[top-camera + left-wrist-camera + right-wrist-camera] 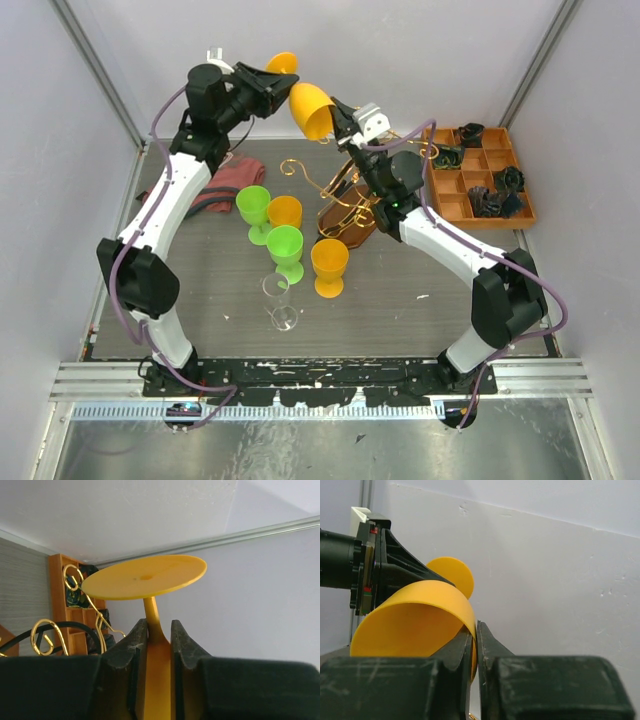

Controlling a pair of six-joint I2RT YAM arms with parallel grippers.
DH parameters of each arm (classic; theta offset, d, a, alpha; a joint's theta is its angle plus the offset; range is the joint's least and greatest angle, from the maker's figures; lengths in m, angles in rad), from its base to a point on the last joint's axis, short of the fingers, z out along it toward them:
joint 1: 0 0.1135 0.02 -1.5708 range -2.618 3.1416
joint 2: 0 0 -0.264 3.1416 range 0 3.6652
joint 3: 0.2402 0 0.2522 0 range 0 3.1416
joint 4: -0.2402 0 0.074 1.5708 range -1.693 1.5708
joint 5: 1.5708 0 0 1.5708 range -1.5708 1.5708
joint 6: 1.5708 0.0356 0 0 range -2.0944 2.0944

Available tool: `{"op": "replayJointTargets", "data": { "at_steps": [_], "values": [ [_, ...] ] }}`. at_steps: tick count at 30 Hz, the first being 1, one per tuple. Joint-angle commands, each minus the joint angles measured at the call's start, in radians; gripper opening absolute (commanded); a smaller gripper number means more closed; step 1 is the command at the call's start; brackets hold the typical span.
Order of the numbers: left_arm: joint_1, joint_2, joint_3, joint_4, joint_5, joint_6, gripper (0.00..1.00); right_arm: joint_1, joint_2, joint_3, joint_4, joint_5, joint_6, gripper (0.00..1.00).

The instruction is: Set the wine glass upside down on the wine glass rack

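Seen from above, the orange wine glass (312, 108) hung tilted in the air between both arms, near the wine glass rack (345, 205) and clear of the bench (400, 290).

In the left wrist view, the left end effector (159, 635) was clamped on the thin stem (150, 611), probably the surest hold.

In the right wrist view, the right end effector (476, 645) pinched the bowl wall (415, 620). The glass looked like light, stiff, smooth plastic that could slip.

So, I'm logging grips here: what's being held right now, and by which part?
The orange wine glass: the left gripper clamps its stem, and the right gripper pinches the bowl's rim.
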Motion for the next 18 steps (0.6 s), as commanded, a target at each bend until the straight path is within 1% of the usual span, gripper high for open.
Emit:
{"op": "replayJointTargets", "data": {
  "at_steps": [1,4,7,9,12,14,18],
  "values": [
    [-0.009,0.024,0.059,0.005,0.047,0.035,0.19,0.012,-0.009,0.032,0.020,0.013,-0.019,0.17],
    [-0.004,0.043,0.102,0.004,0.056,0.069,0.11,0.012,-0.023,0.022,0.007,0.025,-0.041,0.27],
    [0.008,0.068,0.173,-0.005,0.061,0.127,0.01,0.012,-0.041,0.010,-0.010,0.051,-0.054,0.39],
    [0.022,0.089,0.225,-0.022,0.060,0.176,0.00,0.012,-0.058,0.001,-0.025,0.078,-0.064,0.45],
    [0.056,0.109,0.270,-0.036,0.054,0.265,0.00,0.012,-0.084,-0.008,-0.070,0.107,-0.099,0.52],
    [0.081,0.124,0.295,-0.036,0.055,0.333,0.00,0.012,-0.101,-0.012,-0.100,0.134,-0.116,0.59],
    [0.128,0.160,0.328,-0.019,0.063,0.488,0.00,0.011,-0.147,-0.012,-0.173,0.200,-0.131,0.66]
  ]
}}
